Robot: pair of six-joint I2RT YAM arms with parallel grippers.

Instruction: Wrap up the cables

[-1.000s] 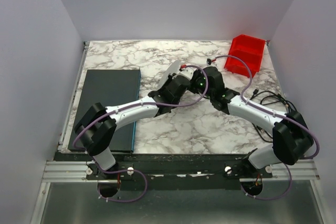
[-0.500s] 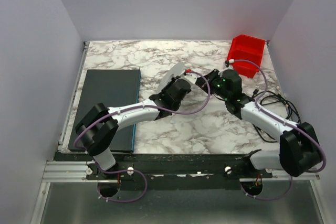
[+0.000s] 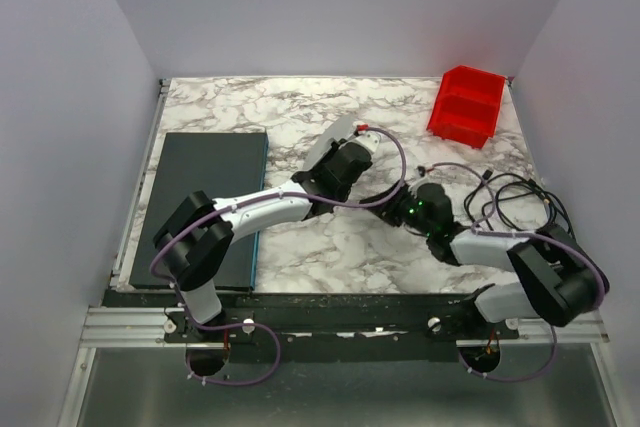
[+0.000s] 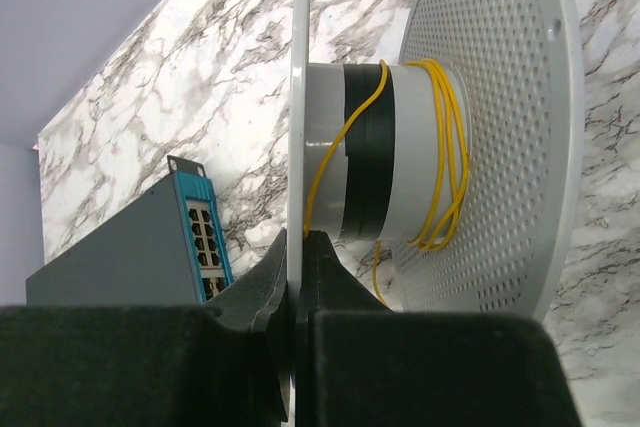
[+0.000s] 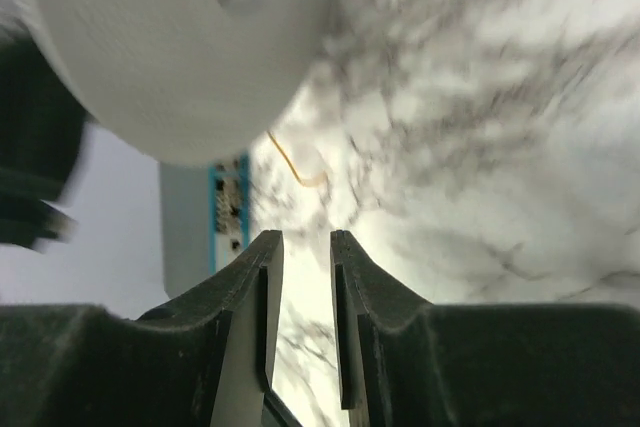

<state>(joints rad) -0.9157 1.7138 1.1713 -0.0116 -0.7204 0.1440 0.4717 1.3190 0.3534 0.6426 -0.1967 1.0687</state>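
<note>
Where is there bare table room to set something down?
Bare marble: the far strip behind the network switch and spool, up to the red bin, and the near patch in front of the spool. Crowded: black cords on the right.

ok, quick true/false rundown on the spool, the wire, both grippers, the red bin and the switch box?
1. The left gripper is shut on a flange of the spool. True.
2. Yellow wire is looped around the spool's hub. True.
3. The right gripper is clamped on the wire. False: its jaws stand apart with nothing between them, and a bit of wire shows beyond the tips.
4. The red bin sits at the far left corner of the table. False: it is at the far right corner.
5. The dark switch box lies on the left side of the table. True.
</note>
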